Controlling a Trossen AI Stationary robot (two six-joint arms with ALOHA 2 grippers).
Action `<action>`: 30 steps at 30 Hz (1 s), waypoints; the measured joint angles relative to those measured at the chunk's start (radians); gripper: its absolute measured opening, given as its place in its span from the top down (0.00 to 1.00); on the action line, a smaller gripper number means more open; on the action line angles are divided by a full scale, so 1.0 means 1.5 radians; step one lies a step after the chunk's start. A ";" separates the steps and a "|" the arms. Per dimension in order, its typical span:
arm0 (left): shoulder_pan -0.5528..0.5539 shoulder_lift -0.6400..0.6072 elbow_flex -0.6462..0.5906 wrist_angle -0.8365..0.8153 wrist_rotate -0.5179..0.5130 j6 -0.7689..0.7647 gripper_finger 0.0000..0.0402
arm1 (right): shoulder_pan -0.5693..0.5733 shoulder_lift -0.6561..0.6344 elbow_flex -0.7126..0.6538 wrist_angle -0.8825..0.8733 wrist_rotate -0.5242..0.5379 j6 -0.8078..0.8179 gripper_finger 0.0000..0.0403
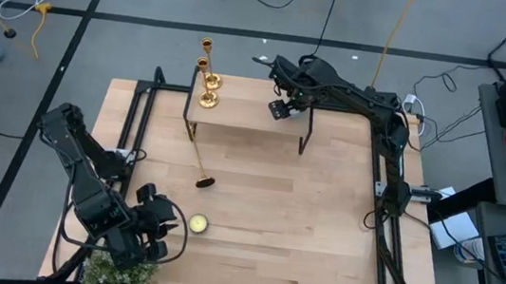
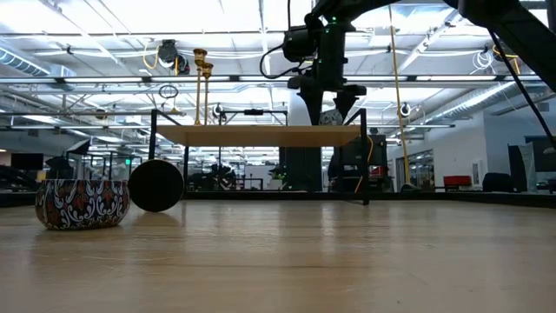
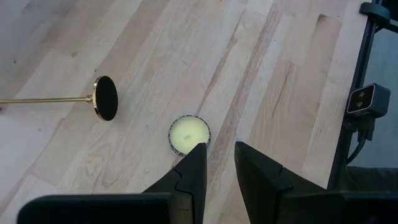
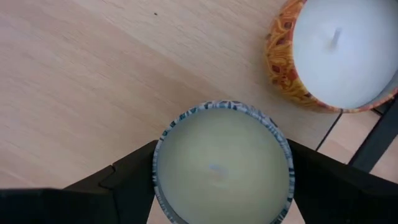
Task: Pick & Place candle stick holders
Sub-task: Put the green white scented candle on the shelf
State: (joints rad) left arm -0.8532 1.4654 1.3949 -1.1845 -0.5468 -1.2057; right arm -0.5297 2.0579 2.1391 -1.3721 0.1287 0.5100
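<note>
While the right gripper [image 1: 282, 108] stood over the right end of the small raised shelf [image 1: 247, 113] in the upper middle of the high view, its jaws were partly open around a round candle tin with a blue-patterned rim [image 4: 222, 163], which rested on the shelf top. Just beside that tin on the shelf sat a second candle in an orange-patterned tin [image 4: 336, 53]. Two gold candle stick holders [image 1: 209, 78] stood upright at the shelf's left end, close together. The third candle stick holder [image 1: 200, 167] lay on its side on the wooden table [image 1: 320, 226] below the shelf — its dark round base [image 3: 106, 98] was turned toward the lower part of the high view, its stem pointing back under the shelf. The left gripper [image 1: 163, 225] rested in the lower left of the high view, well apart from the fallen holder, its jaws narrowly parted and grasping nothing. A small yellowish candle [image 1: 197, 224] sat on the table just beside its fingertips — not touching them in the left wrist view. A greenish bushy object [image 1: 118, 275] lay at the bottom left edge.
</note>
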 joint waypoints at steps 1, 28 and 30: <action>0.000 0.000 0.000 0.000 0.000 0.000 0.78 | 0.000 0.000 0.000 -0.001 0.000 0.000 0.24; 0.000 0.000 0.000 -0.001 -0.001 -0.003 0.78 | 0.001 -0.001 0.000 -0.015 0.001 -0.018 0.17; 0.000 0.000 0.000 -0.001 -0.001 -0.003 0.78 | 0.001 -0.001 0.000 -0.017 0.001 -0.017 0.17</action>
State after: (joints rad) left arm -0.8532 1.4654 1.3949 -1.1862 -0.5488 -1.2098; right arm -0.5285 2.0567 2.1391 -1.3975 0.1299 0.4847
